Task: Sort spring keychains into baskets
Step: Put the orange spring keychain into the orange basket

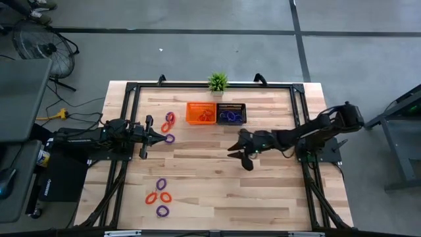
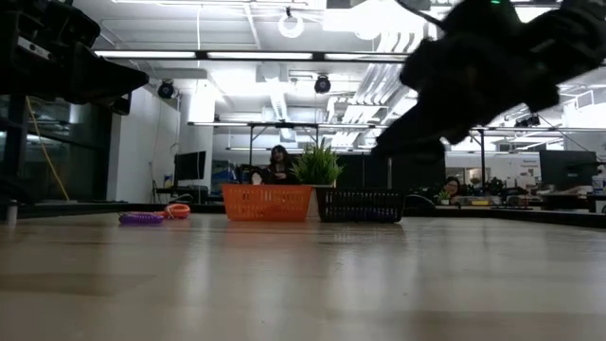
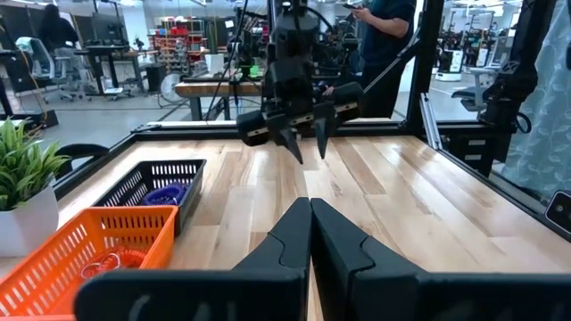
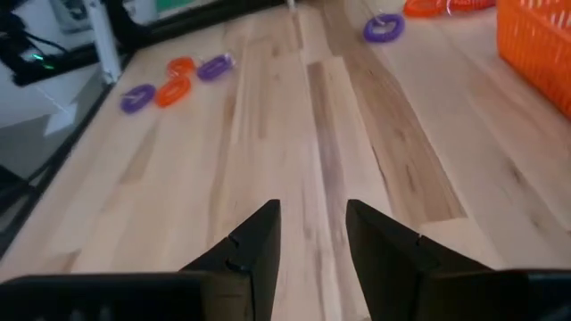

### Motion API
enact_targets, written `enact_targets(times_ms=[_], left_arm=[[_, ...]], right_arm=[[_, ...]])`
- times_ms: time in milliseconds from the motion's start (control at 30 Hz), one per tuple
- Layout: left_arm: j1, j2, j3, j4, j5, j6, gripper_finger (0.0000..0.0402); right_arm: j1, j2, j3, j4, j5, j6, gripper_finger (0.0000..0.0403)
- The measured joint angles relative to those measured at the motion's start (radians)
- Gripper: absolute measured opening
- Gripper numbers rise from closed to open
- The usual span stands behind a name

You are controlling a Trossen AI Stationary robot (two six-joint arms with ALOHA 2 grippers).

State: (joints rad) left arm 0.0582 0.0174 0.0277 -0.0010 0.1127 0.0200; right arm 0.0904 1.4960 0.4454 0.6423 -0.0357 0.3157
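Note:
Several orange-red and purple spring keychains lie flat on the table: one group (image 1: 168,126) just off the tip of my left gripper (image 1: 164,137), another (image 1: 160,197) toward the near left. The orange basket (image 1: 201,112) and the black basket (image 1: 231,113) stand side by side at the far edge. Orange loops (image 3: 103,263) lie in the orange basket and purple ones (image 3: 165,193) in the black. My left gripper (image 3: 310,205) is shut, level and holds nothing. My right gripper (image 1: 239,157) hovers open over bare wood right of centre, slanting down, with nothing between its fingers (image 4: 312,210).
A small green potted plant (image 1: 218,81) stands behind the baskets at the far edge. A black frame (image 1: 299,105) runs round the table. Bare wood (image 1: 217,191) lies between my right gripper and the near-left keychains (image 4: 174,80). People show in the room beyond.

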Motion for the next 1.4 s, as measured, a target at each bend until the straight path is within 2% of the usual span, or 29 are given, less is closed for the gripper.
enact_targets(times_ms=[200,867,1133,1400], left_arm=[[0.0,0.0,0.0,0.0,0.0,0.0,0.0001],[0.0,0.0,0.0,0.0,0.0,0.0,0.0001],[0.0,0.0,0.0,0.0,-0.001,0.0,0.0001],[0.0,0.0,0.0,0.0,-0.001,0.0,0.0001]], right_arm=[[0.022,-0.094,-0.132,0.069,0.0,-0.002,0.0124],[0.035,-0.524,-0.435,0.001,-0.008,-0.002,0.0124],[0.035,-0.646,-0.436,-0.197,-0.024,-0.002,0.0124],[0.035,-0.797,-0.436,-0.472,-0.024,-0.002,0.0124]])
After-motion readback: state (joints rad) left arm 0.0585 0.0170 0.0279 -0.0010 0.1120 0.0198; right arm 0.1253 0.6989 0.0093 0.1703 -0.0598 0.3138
